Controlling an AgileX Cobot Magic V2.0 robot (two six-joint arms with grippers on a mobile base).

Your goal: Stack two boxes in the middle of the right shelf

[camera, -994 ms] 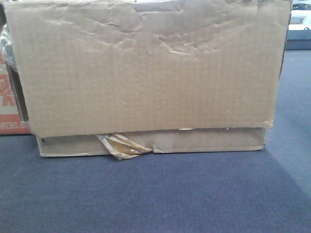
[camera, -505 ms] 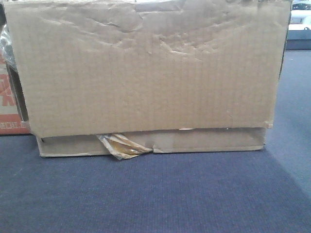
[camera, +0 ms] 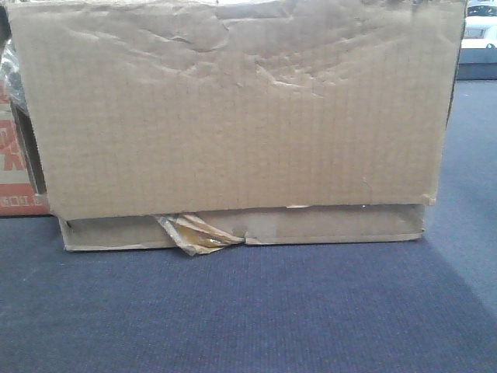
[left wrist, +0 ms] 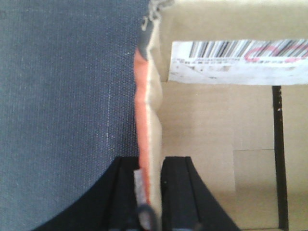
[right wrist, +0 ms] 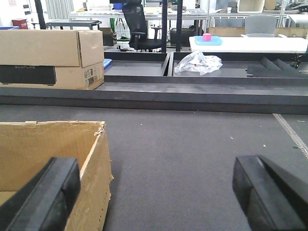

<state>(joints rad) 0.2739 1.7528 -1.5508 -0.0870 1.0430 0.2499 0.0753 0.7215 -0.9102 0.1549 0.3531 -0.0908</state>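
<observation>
A large creased brown cardboard box [camera: 233,116] fills the front view and stands on blue carpet. An orange printed box [camera: 12,163] shows at its left edge. In the left wrist view my left gripper [left wrist: 150,192] is shut on the upright wall [left wrist: 147,120] of that orange box, orange outside and brown inside; a barcode label [left wrist: 236,60] lies on an inner flap. In the right wrist view my right gripper [right wrist: 154,192] is wide open. Its left finger [right wrist: 43,197] is over the inside of an open brown box [right wrist: 62,149], and its right finger [right wrist: 269,192] is over carpet.
Low dark shelving [right wrist: 192,86] runs across the back of the right wrist view. It bears a stacked cardboard box [right wrist: 48,57] at the left and a crumpled plastic bag [right wrist: 197,62] in the middle. Beyond are a white table [right wrist: 250,44] and an office chair [right wrist: 139,29].
The print on the orange box at the left edge of the front view has shifted slightly. The large brown box has not moved.
</observation>
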